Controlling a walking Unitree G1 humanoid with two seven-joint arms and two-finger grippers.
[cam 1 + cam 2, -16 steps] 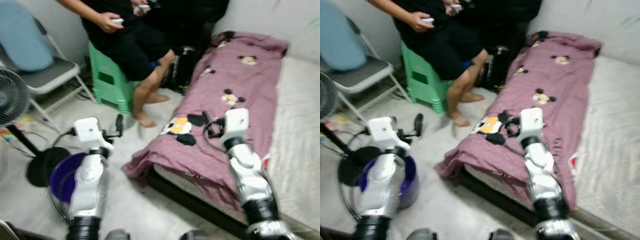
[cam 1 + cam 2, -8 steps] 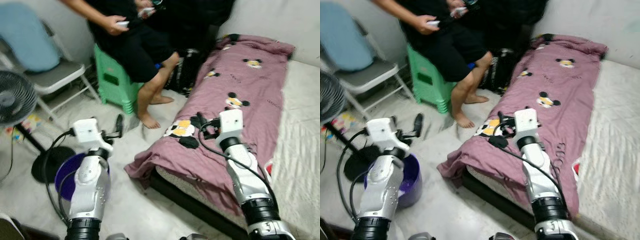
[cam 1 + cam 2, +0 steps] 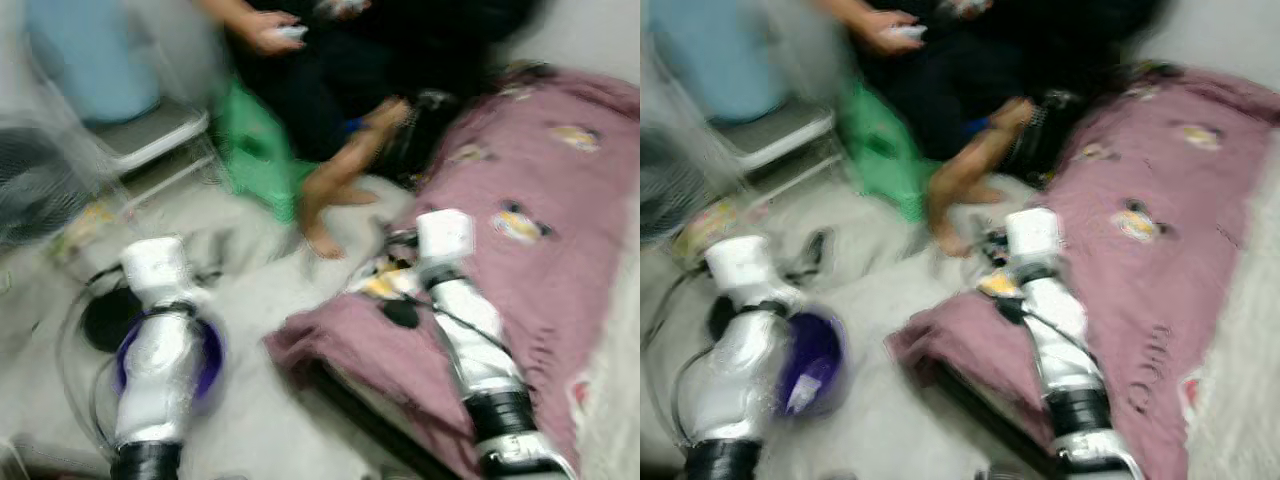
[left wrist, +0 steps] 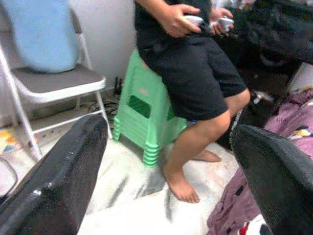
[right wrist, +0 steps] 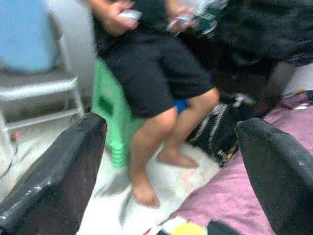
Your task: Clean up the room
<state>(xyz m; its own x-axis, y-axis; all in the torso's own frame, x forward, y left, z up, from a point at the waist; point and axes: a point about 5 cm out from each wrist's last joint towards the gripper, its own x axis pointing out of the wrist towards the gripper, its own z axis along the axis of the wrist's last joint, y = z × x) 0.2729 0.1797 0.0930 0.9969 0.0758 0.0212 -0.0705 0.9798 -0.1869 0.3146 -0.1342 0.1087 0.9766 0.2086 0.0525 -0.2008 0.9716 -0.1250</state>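
Both pincers, left point(image 4: 166, 161) and right point(image 5: 171, 161), are gaping wide and empty, facing a person point(image 4: 195, 73) sitting on a green stool point(image 4: 146, 107) beside the bed point(image 3: 560, 190).

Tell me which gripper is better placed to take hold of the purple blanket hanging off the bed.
Probably the right gripper: its arm is over the purple blanket, open. The left gripper, also open, is over the floor beside the purple bucket.

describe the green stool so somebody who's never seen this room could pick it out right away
Start at the bed with the mauve cartoon-print blanket; a person in black shorts sits beside it. The green stool is under that person, next to a grey folding chair. It is the only bright green plastic thing there, with a rectangular cutout in its side.
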